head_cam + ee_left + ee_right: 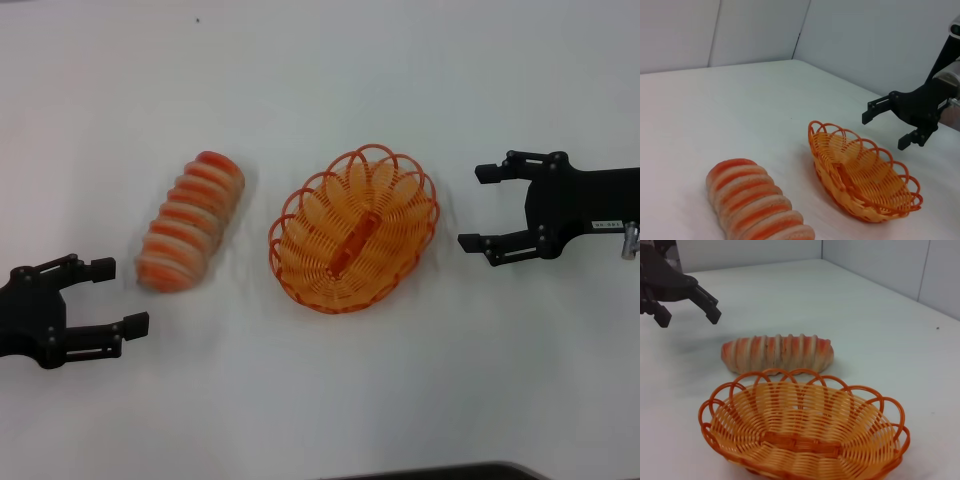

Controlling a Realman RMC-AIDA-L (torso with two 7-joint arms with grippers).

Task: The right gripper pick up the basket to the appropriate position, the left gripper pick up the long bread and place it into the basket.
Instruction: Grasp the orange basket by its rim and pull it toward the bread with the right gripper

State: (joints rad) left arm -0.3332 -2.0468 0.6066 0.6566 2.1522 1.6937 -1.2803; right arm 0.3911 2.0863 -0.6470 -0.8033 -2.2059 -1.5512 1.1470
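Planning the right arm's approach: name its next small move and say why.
Probably ease the right gripper toward the near rim of the basket. Its jaws are open and apart from the empty basket, while the long bread lies untouched beside the open left gripper.

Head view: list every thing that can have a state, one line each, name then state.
basket: empty, upright on the table, nothing touching it.
long bread: lying on the table to the left of the basket, apart from it, not held.
left claw: open, holding nothing, near the bread's end.
right claw: open, holding nothing, just to the right of the basket's rim.
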